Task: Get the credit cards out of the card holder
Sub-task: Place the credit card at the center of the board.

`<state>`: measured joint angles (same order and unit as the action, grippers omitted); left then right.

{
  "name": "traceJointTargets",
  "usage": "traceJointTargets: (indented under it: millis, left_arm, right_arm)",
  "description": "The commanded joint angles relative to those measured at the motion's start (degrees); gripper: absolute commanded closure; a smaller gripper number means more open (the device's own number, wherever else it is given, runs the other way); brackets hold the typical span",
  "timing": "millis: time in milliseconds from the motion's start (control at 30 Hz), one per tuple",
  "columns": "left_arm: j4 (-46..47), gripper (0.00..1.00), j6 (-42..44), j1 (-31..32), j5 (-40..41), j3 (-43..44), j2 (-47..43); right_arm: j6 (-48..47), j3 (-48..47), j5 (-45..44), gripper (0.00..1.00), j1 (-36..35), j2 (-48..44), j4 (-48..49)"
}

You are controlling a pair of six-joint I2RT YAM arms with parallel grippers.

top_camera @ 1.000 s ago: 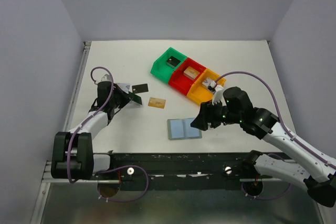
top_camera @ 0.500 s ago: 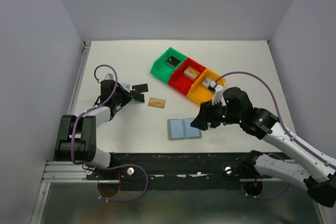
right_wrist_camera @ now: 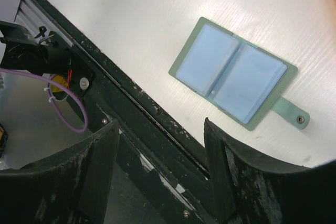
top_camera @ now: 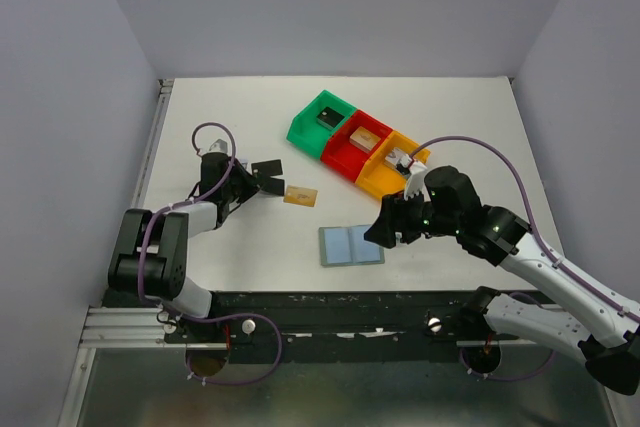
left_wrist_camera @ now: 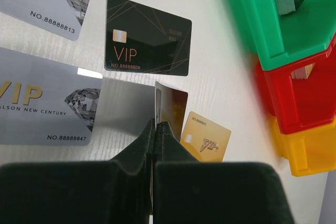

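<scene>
Right gripper [right_wrist_camera: 160, 140] is spread wide and holds nothing, hovering over the table. Just past its fingertips the grey-blue bifold card holder [right_wrist_camera: 233, 74] lies open flat, with bare white table [right_wrist_camera: 131, 14] all round it; what its pockets hold is unreadable. Left gripper [left_wrist_camera: 155, 127] is pinched on a thin edge-on card [left_wrist_camera: 173, 103] of unclear colour. Ahead of it lie a tan-gold card [left_wrist_camera: 207, 140], a black VIP card [left_wrist_camera: 148, 43] and cropped silver cards [left_wrist_camera: 47, 103], with plastic bins [left_wrist_camera: 304, 103] to the right.

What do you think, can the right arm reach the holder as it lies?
Probably yes: its open claw hangs just beside the holder, which lies unfolded on the table with nothing covering it.
</scene>
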<state>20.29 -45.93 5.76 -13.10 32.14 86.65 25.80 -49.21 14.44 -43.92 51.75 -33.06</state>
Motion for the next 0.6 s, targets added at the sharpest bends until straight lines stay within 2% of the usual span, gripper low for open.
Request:
traceJointTargets:
  millis: [0,133,300,400,567]
  left_arm:
    - [-0.52,1.0,1.37,0.39,0.97,0.55,2.03]
    - [-2.1,0.99,1.72,0.39,1.33,1.69,2.91]
    - [-2.28,0.86,2.07,0.48,0.18,2.84,4.49]
    - [-2.19,0.84,2.16,0.39,0.01,2.66,4.67]
    - [-2.8,0.73,2.78,0.39,-0.17,3.01,4.58]
  right_arm:
    - [-0.76,0.87,-1.61,0.27,-0.02,-0.06,-0.16]
    - [-0.67,1.57,-2.04,0.27,-0.02,-1.03,-0.34]
    - [-0.75,1.84,-2.48,0.27,0.06,-1.65,-0.78]
    - [-0.84,2.01,-2.83,0.27,-0.02,-1.65,-1.13]
    - [-1.02,2.01,-2.83,0.27,-0.02,-1.47,-1.04]
